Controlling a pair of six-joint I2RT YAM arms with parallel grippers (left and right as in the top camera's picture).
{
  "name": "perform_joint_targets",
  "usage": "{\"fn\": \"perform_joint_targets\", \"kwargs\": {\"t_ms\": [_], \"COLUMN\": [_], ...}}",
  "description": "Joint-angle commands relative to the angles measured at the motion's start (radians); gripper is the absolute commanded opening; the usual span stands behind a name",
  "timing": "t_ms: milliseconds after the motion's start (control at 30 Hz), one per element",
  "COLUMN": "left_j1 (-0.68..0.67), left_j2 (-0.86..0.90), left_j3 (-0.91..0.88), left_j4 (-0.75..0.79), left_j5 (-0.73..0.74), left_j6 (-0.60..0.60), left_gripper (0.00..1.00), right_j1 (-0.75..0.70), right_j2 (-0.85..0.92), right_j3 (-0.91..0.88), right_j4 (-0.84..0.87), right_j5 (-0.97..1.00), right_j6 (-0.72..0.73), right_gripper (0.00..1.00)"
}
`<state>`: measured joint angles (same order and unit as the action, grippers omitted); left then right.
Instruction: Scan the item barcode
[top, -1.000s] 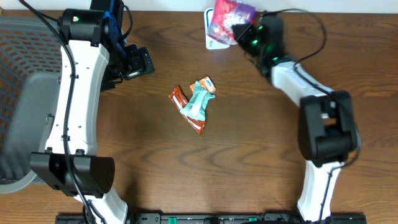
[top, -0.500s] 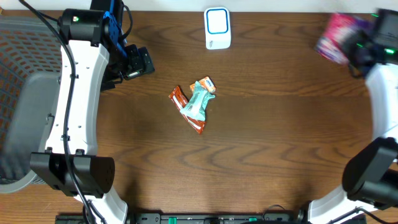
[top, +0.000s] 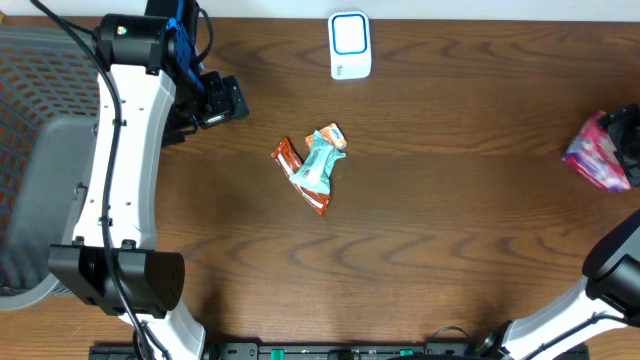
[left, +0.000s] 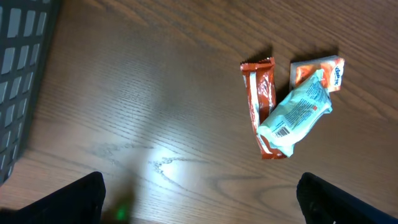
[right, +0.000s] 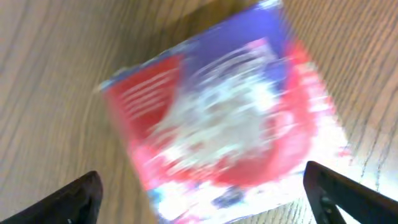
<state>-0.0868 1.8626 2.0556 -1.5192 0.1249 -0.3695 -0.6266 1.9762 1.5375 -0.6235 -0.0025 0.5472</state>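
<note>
The item, a pink and purple packet (top: 598, 163), is at the table's far right edge. In the right wrist view the packet (right: 224, 118) is blurred and fills the space under my right gripper (right: 214, 202), whose fingers stand wide apart at either side without pinching it. The white scanner with a blue rim (top: 350, 45) stands at the back centre. My left gripper (left: 202, 202) hangs open over bare wood at the back left, with nothing between its fingers.
A teal packet (top: 320, 165) lies across a brown-orange bar (top: 297, 172) near the table's middle, with a small orange packet (top: 336, 136) beside them. A grey mesh basket (top: 40, 90) stands off the left side.
My right arm swung from the scanner to the far right edge, carrying the pink packet. Its jaws, shut on the packet before, now stand wide. The left arm has not moved.
</note>
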Motion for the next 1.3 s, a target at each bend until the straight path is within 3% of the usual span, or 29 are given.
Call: {"fn": "perform_joint_targets", "kwargs": {"t_ms": [0,100,233,367,433,600,733,1033,1267], "left_j1": [0.003,0.003,0.003,0.003,0.003,0.003,0.003,0.003,0.003], "left_j2": [0.009,0.009,0.009,0.009,0.009,0.009,0.009,0.009,0.009], "left_j3": [0.002,0.002,0.002,0.002,0.002,0.002,0.002,0.002,0.002], "left_j4": [-0.006,-0.006,-0.005,-0.006,-0.006,-0.006,-0.006,-0.005,-0.006], "left_j5": [-0.006,-0.006,-0.006,-0.006,-0.006,-0.006,-0.006,-0.006,-0.006], "left_j6": [-0.002,-0.002,-0.002,-0.002,-0.002,-0.002,-0.002,-0.002,-0.002], "left_gripper": [0.98,0.98,0.98,0.98,0.98,0.98,0.98,0.98,0.98], "right_j1": [-0.015,-0.013,0.014,0.097,0.171,0.438,0.615,1.008,1.136], "right_j2": [-0.071,-0.147,-0.266,-0.318,-0.327,-0.312,-0.296,-0.175,-0.061], "right_j3": [0.000,0.000,0.000,-0.001,-0.001,-0.003,-0.004,-0.005,-0.005], "right_j4": [-0.003,-0.003,-0.006,-0.109,-0.199,-0.409,-0.438,-0.288,-0.183], "right_j5": [-0.093,-0.224,-0.580,-0.900,-0.950,-0.863,-0.663,-0.210,-0.205], "right_j6": [-0.040,-0.040,-0.040,-0.058,-0.117,-0.303,-0.317,0.098,0.151], "right_gripper": [0.99,0.99,0.99,0.98,0.98,0.99,0.99,0.99,0.99]}}
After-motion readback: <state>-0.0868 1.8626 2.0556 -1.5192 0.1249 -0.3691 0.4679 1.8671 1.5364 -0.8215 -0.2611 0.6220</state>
